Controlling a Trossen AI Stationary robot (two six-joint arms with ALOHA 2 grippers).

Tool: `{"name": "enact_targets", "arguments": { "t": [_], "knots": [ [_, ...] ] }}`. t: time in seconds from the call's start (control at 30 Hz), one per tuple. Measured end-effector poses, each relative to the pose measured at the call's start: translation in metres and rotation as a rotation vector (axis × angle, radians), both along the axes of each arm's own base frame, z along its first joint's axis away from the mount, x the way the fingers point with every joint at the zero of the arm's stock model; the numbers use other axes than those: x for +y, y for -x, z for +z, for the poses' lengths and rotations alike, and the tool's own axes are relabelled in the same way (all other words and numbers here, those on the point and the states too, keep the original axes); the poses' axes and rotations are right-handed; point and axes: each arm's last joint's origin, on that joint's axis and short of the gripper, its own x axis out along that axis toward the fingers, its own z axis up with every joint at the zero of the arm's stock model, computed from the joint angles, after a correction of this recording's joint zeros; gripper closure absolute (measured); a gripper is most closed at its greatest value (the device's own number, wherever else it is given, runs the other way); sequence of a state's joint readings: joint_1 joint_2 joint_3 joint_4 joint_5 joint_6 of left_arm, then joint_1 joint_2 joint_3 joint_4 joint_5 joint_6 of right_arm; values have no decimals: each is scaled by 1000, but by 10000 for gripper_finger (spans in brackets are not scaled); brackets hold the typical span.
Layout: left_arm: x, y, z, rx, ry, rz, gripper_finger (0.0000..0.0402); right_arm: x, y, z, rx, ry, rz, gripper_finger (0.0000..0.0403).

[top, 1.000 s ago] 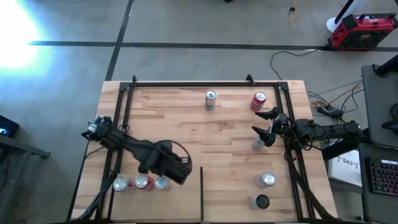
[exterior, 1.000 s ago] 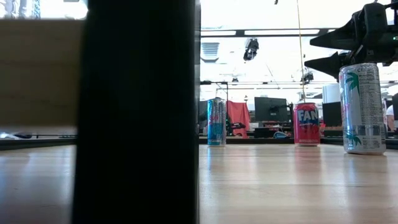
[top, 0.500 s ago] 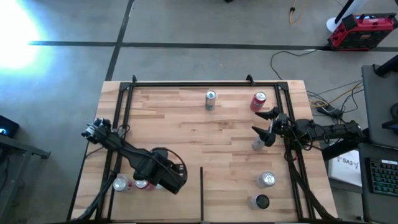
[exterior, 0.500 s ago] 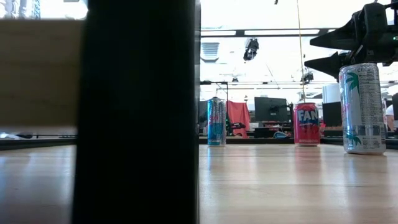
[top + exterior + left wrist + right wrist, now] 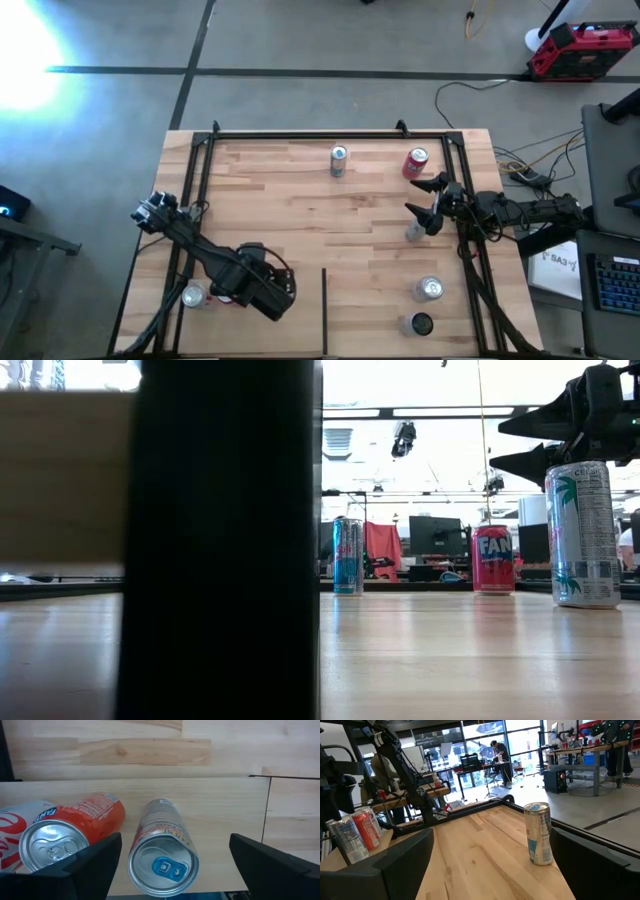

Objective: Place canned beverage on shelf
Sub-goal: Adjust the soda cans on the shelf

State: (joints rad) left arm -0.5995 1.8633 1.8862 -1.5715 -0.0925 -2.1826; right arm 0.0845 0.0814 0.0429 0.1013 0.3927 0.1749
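Three cans stand in a row at the near left of the shelf (image 5: 300,210), a wooden board in black rails. In the left wrist view they are a silver can with a blue tab (image 5: 162,862), an orange can (image 5: 65,837) and a white-and-red can (image 5: 12,827). My left gripper (image 5: 175,840) hangs open above the silver can and points down. Its fingers stand on either side of the can top, one of them between the silver and orange cans. My right gripper (image 5: 425,200) waits open at the right rail, held level.
More cans stand on the board: a silver one (image 5: 338,160) and a red one (image 5: 415,163) at the far edge, and three (image 5: 428,290) near the right. A thin black divider strip (image 5: 324,310) runs in from the near edge, just right of my left gripper.
My left gripper has moved toward the near edge and a little to the left. It now stands over the row of cans and hides two of them in the high view. The cans have stayed in place.
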Motion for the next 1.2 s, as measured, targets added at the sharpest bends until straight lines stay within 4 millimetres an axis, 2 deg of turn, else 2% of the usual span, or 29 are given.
{"name": "enact_targets", "arguments": {
  "t": [0.23,0.47,0.6,0.8,1.03,1.2],
  "knots": [
    [0,4,3,-9,1,-31,46,0,0,0,0,1,0,21],
    [9,18,24,-74,23,-34,46,0,0,0,0,0,0,21],
    [16,31,35,-95,50,-13,47,0,0,0,0,0,0,21],
    [26,54,32,-37,109,69,47,0,0,0,0,1,0,21],
    [36,78,40,-26,180,165,47,0,0,0,0,1,0,21],
    [34,90,39,-20,179,138,47,0,0,0,0,0,0,21]
  ]
}}
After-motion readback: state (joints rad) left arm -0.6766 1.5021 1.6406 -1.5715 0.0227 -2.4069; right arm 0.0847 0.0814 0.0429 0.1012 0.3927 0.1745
